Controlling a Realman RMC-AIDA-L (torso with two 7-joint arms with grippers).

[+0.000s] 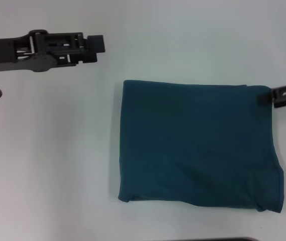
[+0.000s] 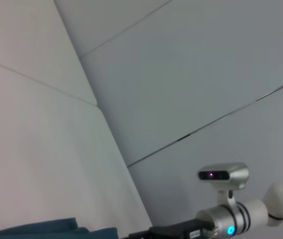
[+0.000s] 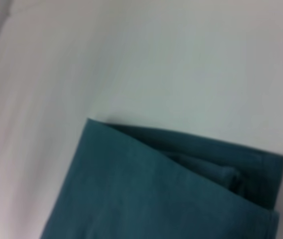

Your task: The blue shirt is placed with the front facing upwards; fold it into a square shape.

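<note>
Folded blue shirt [image 1: 198,145] lay square on table [image 1: 52,165]; right gripper [image 1: 273,95] touched its corner, grip unclear; left gripper [image 1: 95,46] hovered apart, fingers' state indiscernible.

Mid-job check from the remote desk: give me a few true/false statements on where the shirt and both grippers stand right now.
1. The blue shirt lies folded into a rough square. True.
2. The FREE! print faces up. False: only plain fabric shows.
3. The left gripper rests on the shirt. False: it is over bare table, apart from the shirt.
4. The right gripper is at the shirt's far right corner. True.
</note>
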